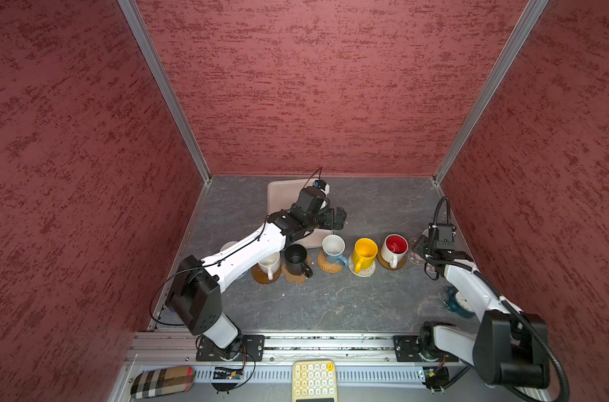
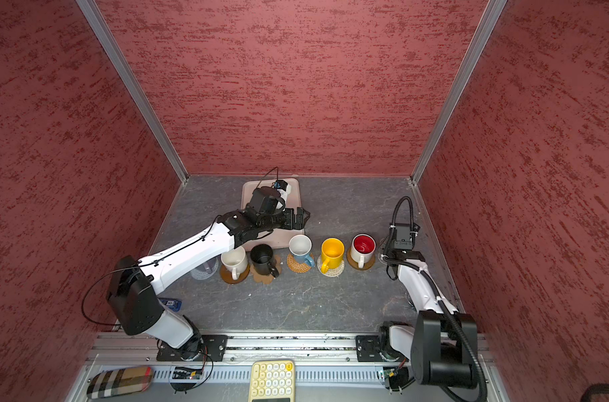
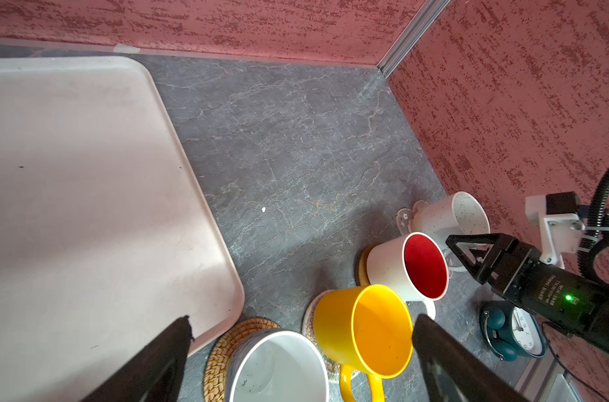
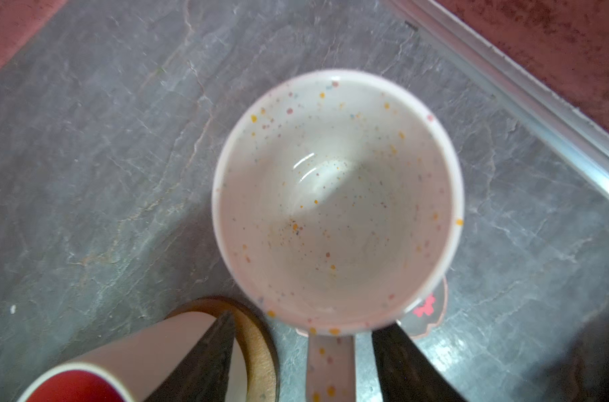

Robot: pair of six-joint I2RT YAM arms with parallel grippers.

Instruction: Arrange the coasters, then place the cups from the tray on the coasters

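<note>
While the right fingers (image 4: 205, 358) stand apart on either side of the speckled white cup's (image 4: 334, 198) handle without touching it, that cup rests on the pink flower coaster (image 4: 431, 309). It sits at the right end of the cup row, just right of the red-inside cup (image 1: 395, 247) in a top view. Left fingers (image 3: 150, 365) gape wide, holding nothing, above the tray's (image 1: 282, 198) right edge at frame centre on the tabletop (image 1: 330, 302).
</note>
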